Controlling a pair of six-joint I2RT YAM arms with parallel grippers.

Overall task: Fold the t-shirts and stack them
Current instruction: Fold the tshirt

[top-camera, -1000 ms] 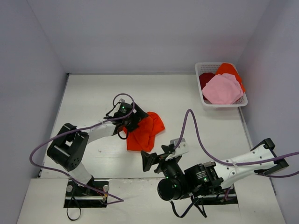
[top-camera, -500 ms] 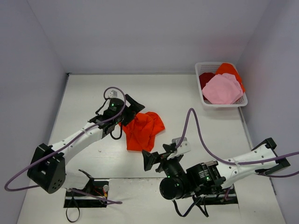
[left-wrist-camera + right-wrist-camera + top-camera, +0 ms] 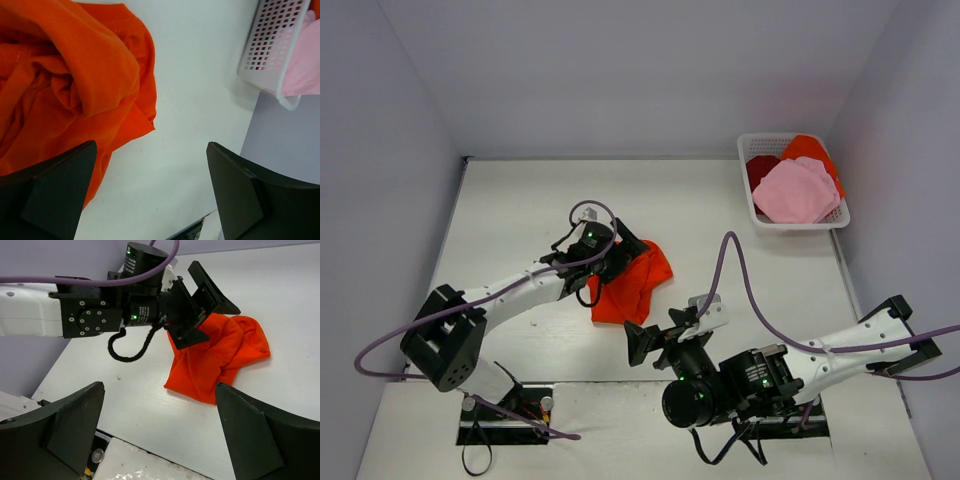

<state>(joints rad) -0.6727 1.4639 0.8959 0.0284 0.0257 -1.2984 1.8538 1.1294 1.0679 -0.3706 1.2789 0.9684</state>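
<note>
On the left, the left gripper (image 3: 621, 249) is held low over the table (image 3: 520, 200) with its jaws spread wide and nothing between them. It is over the far edge of the orange-red t-shirt (image 3: 634, 284), probably so that a hem or corner can be pinched. Whether the lower finger touches the cloth cannot be told.

The orange-red t-shirt is found at the middle of the table, well apart from the others. It is crumpled into a loose heap. Deep soft folds are seen in the left wrist view, with a stitched hem at the top. No sleeve or collar can be picked out, so it is judged that spreading is needed before any fold.

To the right and nearer, the right gripper (image 3: 665, 335) is kept released and empty, beside the heap, seemingly in waiting.

At the far right, a pink t-shirt (image 3: 795, 190), a dark red t-shirt (image 3: 760, 170) and an orange t-shirt (image 3: 810, 150) are bundled in the white lattice basket (image 3: 752, 205), unfolded.
</note>
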